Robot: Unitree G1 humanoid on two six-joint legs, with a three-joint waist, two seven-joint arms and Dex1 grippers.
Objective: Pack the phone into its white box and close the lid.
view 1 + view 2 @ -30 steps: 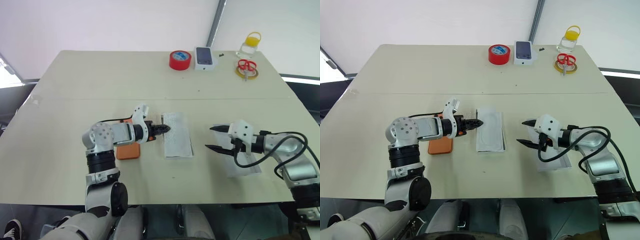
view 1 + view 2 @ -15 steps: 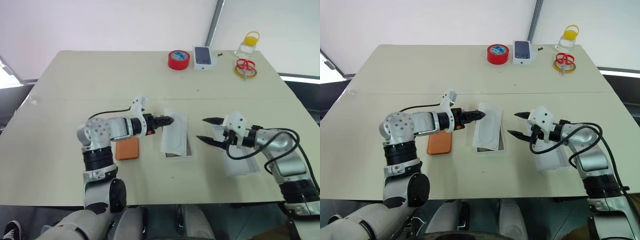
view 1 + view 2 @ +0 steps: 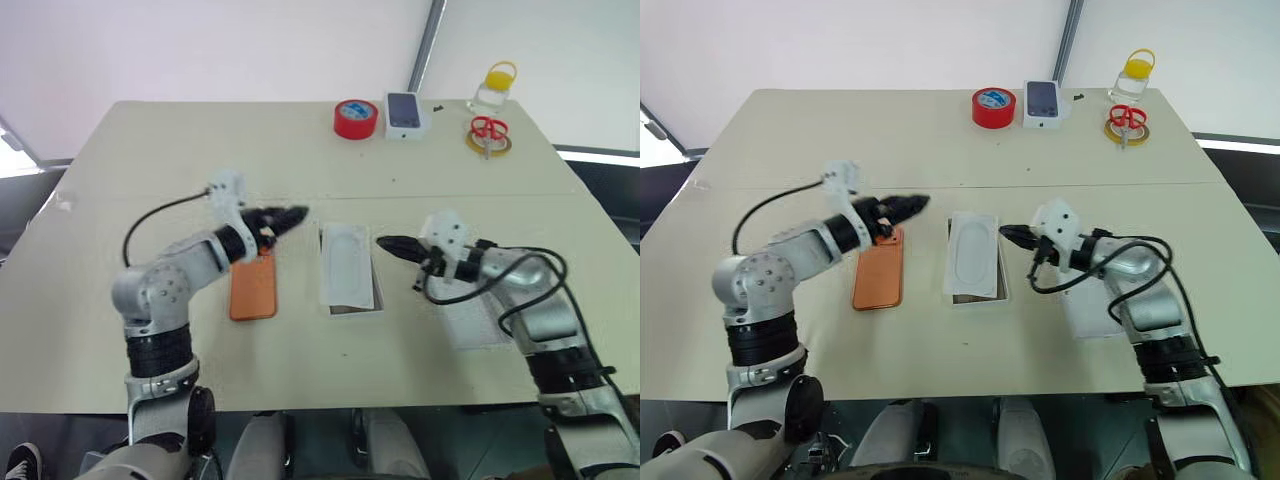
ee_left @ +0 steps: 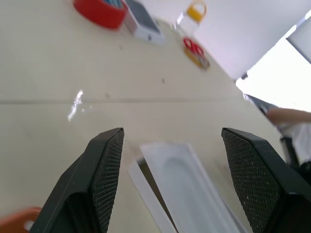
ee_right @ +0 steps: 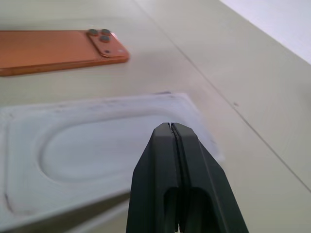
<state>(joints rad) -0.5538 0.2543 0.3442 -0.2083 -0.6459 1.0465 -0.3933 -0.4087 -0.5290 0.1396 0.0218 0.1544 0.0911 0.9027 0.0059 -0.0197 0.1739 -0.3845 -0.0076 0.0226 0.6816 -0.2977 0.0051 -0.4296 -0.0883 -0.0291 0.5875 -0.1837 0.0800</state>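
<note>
Beside left gripper (image 3: 292,214), phone (image 3: 253,289), flat

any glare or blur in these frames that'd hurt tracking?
Left wrist view: a bright glare streak on the table, blown-out light at the far right, and the left gripper fingers fairly sharp. Right wrist view: the shut right gripper is sharp, the phone slightly soft. Head views: evenly lit, white backdrop bright.
</note>
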